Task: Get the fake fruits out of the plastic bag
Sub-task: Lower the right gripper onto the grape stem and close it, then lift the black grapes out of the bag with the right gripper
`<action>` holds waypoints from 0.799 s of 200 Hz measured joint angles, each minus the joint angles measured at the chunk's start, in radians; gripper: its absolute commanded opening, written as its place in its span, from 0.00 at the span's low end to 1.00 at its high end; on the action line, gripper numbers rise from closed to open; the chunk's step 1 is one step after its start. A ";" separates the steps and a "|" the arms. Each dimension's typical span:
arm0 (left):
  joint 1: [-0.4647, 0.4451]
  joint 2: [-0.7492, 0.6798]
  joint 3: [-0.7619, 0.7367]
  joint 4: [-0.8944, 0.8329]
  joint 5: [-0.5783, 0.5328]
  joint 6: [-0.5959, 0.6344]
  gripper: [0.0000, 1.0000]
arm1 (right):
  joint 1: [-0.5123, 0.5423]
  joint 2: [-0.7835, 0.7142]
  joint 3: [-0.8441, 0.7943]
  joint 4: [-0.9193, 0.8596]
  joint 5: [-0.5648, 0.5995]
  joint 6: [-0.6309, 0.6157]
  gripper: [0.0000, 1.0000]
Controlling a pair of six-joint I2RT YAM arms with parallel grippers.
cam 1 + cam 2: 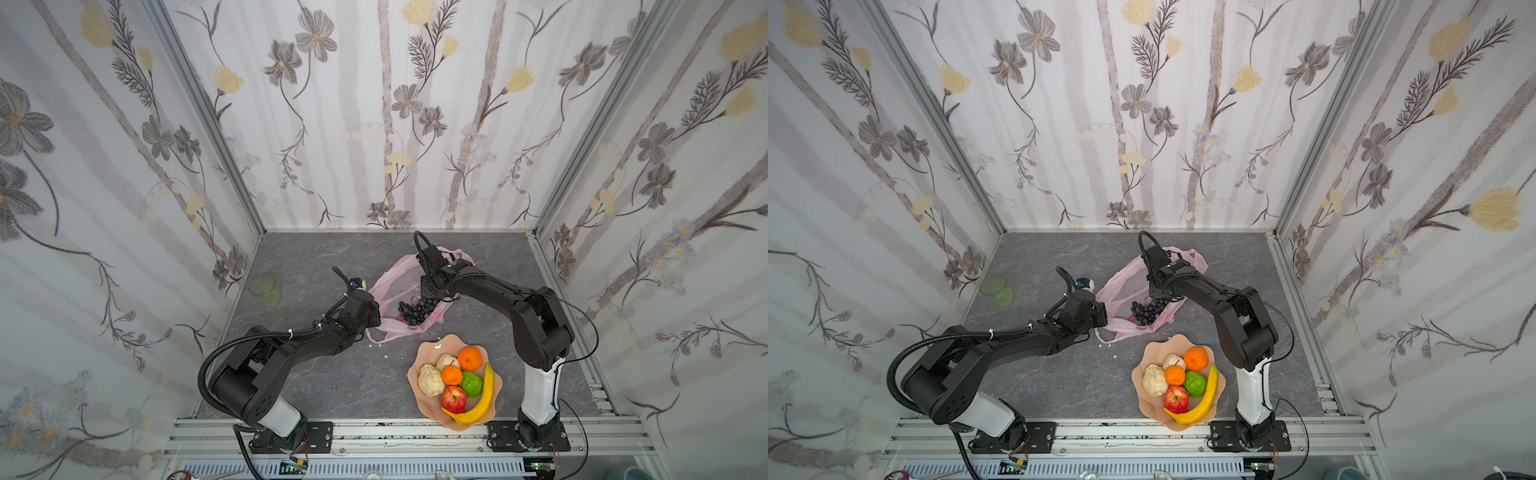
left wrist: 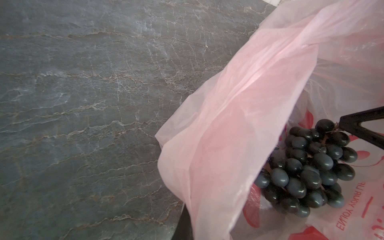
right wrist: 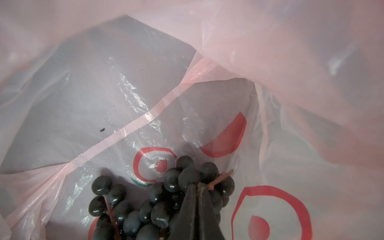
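Observation:
The pink plastic bag (image 1: 390, 286) (image 1: 1121, 286) lies open on the grey table. A dark purple grape bunch (image 1: 417, 311) (image 1: 1148, 311) (image 2: 307, 172) (image 3: 145, 207) rests inside it. My right gripper (image 1: 432, 297) (image 3: 197, 186) reaches into the bag, its jaws shut on the bunch's pinkish stem. At the bag's near left rim, my left gripper (image 1: 372, 322) (image 2: 197, 234) is shut on a fold of the plastic bag (image 2: 228, 135), holding the mouth open. The other fake fruits sit on the plate: a banana (image 1: 482, 399), an apple (image 1: 454, 398), a green fruit (image 1: 471, 383), two oranges (image 1: 469, 358) and two whitish fruits.
A peach wavy-edged plate (image 1: 432, 351) (image 1: 1154, 353) stands near the front, just ahead of the bag and beside the right arm's base. A green translucent cup (image 1: 264, 289) (image 1: 996, 290) stands by the left wall. Patterned walls enclose the table on three sides.

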 measured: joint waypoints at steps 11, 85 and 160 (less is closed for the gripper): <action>0.000 0.000 0.000 0.000 0.000 0.000 0.08 | 0.000 -0.008 0.000 0.000 0.003 -0.002 0.05; 0.000 0.000 0.000 0.000 -0.001 0.000 0.08 | 0.005 -0.074 0.000 -0.011 0.019 -0.008 0.01; 0.000 0.001 0.000 0.000 -0.004 0.001 0.08 | 0.092 -0.242 0.000 -0.049 0.030 -0.037 0.00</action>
